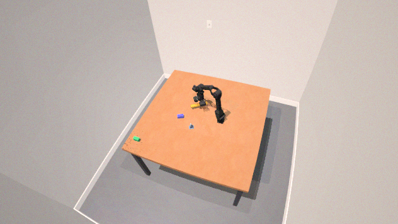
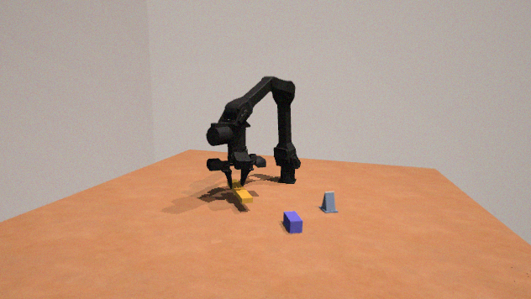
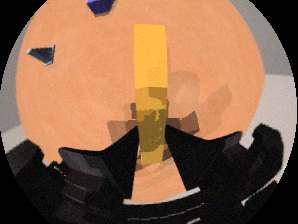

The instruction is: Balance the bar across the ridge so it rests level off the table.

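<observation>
One yellow bar (image 1: 194, 106) (image 2: 244, 196) (image 3: 150, 60) is sitting between the fingers of my pincer (image 1: 199, 102) (image 2: 236, 186) (image 3: 150, 128), which is closing on its two long sides and pointing down. I am holding it just above the desk (image 1: 220, 151) (image 2: 252, 260) (image 3: 60, 100), and its shadow (image 2: 240, 206) is showing apart beneath it in the exterior view. Seen from the top, the bar is lying nearer the upper edge of the desk than the lower one, with one end pointing towards the left edge.

The blue-grey ridge (image 1: 191, 126) (image 2: 328, 202) (image 3: 44, 54) is standing upright, well apart from the bar, and is carrying nothing. A purple block (image 1: 180, 116) (image 2: 292, 222) (image 3: 101, 6) is resting near the ridge, on the side towards the left edge. A green block (image 1: 136, 138) is lying near the lower left corner. My arm (image 1: 218, 102) (image 2: 284, 122) is arching over from its base (image 1: 220, 121) (image 2: 288, 180), well inside the desk's edges.
</observation>
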You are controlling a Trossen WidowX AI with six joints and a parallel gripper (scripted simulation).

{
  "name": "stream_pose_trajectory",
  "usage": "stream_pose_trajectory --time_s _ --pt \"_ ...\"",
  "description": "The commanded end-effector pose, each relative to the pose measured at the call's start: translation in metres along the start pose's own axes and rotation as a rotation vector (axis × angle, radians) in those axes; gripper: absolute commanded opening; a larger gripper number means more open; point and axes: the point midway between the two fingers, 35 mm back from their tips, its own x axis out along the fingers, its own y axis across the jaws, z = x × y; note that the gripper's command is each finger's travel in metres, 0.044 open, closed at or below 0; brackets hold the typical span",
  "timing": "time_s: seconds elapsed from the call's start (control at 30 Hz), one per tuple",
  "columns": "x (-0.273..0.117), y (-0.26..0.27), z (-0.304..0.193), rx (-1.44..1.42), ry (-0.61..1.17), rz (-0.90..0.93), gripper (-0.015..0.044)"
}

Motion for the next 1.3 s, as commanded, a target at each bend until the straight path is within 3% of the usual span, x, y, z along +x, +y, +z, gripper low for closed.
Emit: stream_pose_trajectory --time_s 0.0,0.83,1.27 --pt "-0.012 -0.002 0.001 -0.002 -0.007 -0.009 0.0000" --pt "-0.076 0.003 -0.001 -0.005 -0.009 -0.008 0.0000" --pt "-0.077 0.027 0.033 0.009 -0.012 -0.006 0.0000"
